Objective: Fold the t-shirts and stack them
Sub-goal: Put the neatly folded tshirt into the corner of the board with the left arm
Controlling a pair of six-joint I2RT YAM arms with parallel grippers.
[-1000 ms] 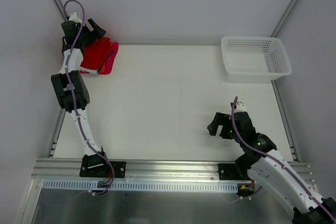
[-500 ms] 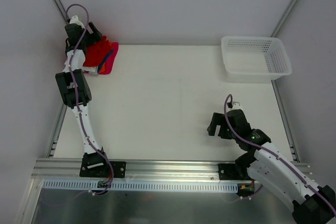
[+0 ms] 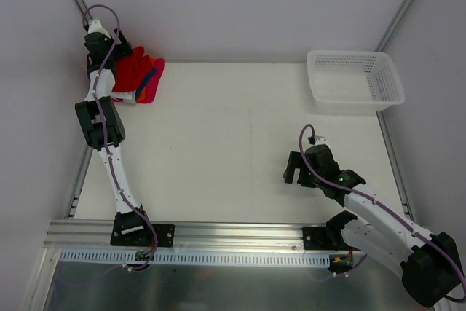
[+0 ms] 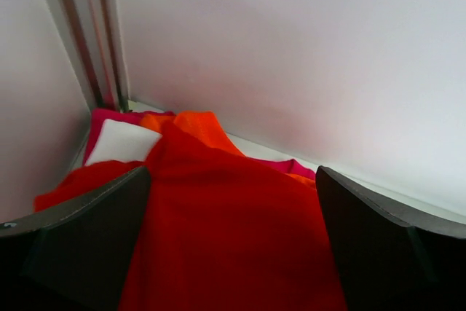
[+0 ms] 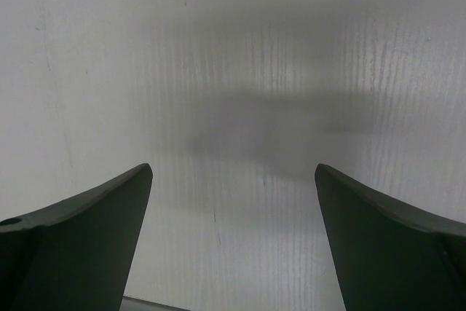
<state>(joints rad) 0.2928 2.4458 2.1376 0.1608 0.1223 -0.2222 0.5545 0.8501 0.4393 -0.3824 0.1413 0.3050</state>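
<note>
The right gripper (image 3: pixel 297 174) is nearest the arm bases. It hangs low over the bare counter (image 3: pixel 226 143), well in front of the white mesh basket (image 3: pixel 354 81) and a little to its left. Its jaws are spread wide and empty, with only the white surface between them in the wrist view.

Far to the left of the basket, in the far corner against the wall, lies the pile of t-shirts (image 3: pixel 138 84). The bright red t-shirt (image 3: pixel 133 71) sits on top, loosely bunched. Under it are a folded white shirt (image 4: pixel 120 142), an orange shirt (image 4: pixel 200 125), a pink-red shirt (image 4: pixel 109 116) and the edge of a blue shirt (image 3: pixel 151 78).

The left gripper (image 3: pixel 124 45) hovers at the pile's far-left edge. Its jaws are spread wide to either side of the red cloth without pinching it. Whether they touch it cannot be told.
</note>
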